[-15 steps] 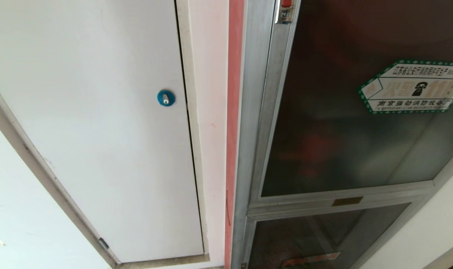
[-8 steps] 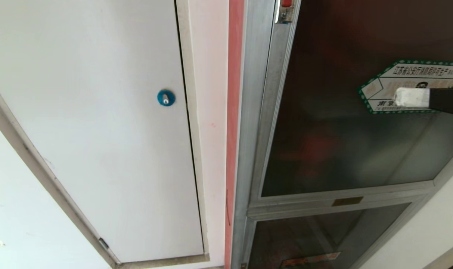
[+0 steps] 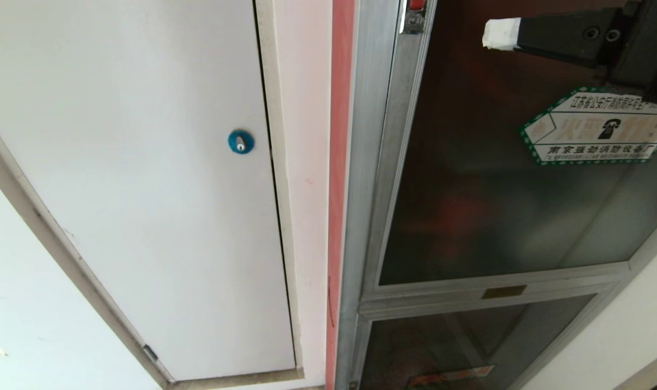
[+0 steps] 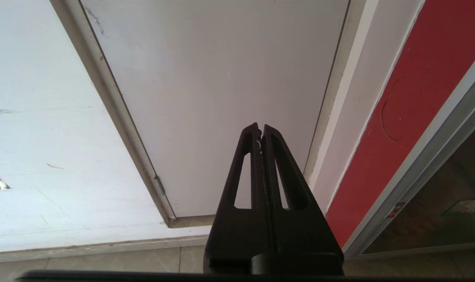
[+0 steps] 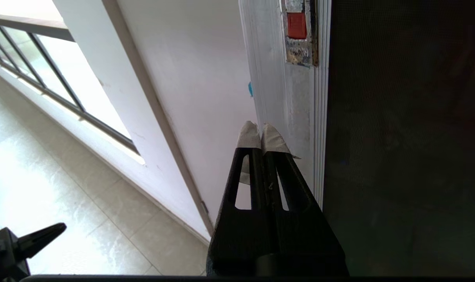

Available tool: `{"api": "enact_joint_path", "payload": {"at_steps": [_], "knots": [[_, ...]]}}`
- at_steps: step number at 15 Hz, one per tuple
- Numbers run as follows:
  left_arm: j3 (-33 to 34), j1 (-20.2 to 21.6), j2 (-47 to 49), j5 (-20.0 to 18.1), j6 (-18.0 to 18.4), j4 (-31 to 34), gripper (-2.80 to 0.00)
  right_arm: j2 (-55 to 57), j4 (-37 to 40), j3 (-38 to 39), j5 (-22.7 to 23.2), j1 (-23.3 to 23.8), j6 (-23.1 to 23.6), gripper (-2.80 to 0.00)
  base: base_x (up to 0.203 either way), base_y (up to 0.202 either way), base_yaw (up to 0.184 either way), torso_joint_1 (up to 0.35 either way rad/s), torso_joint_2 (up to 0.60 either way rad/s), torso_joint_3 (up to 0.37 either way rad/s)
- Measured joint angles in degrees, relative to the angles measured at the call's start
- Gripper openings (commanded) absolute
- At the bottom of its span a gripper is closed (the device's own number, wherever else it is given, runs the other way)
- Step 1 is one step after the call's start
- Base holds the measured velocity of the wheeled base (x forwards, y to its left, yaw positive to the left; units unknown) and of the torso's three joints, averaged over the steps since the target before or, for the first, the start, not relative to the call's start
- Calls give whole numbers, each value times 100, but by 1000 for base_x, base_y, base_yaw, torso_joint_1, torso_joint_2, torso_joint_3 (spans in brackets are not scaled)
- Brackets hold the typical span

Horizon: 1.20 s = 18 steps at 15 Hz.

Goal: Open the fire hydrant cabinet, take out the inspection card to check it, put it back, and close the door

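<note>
While the door (image 3: 501,179) of the fire hydrant cabinet (image 3: 367,162) is shut flush in its aluminium frame, the step in hand is getting it open, and the inspection card is nowhere visible; I judge it lies inside, behind the dark glass. The right gripper (image 3: 500,33) reaches in from the upper right with its jaws pressed together on nothing, white-taped tips aimed toward the latch with the red tab (image 3: 415,13) on the door's left stile. To do this well, I would bring the tips to that latch squarely, work the catch or hook the stile edge there, and pull along the door's swing, not straight out, since the hinges look to be on the far side. Closed jaws make a narrow probe, good for pressing a tab; gripping an edge would call for parting them first.

From the head, the green-bordered hexagonal sticker (image 3: 596,127), the white panel door (image 3: 144,179) with its blue round lock (image 3: 240,141), and the lower glass panel (image 3: 458,346) all show. Only the right wrist view shows the latch close up, the taped tips just beside the stile, a railed window (image 5: 45,70) beyond. Only the left wrist view shows the left gripper (image 4: 260,131) close up, jaws closed and empty, parked low before the white panel door.
</note>
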State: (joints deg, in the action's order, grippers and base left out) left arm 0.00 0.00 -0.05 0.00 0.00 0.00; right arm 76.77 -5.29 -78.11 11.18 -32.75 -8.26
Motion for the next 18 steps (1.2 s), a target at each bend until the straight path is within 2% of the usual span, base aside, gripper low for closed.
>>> {"api": "enact_joint_path", "payload": {"at_steps": [9,18], "knots": [[0,0,0,-2,0,0,-280,943,2,-1289,-18,-8,72,-280,0,0,0,0,0,0],[0,0,0,0,0,0,-280,1545,0,-1921,-79,283,85,-280,0,0,0,0,0,0]]}}
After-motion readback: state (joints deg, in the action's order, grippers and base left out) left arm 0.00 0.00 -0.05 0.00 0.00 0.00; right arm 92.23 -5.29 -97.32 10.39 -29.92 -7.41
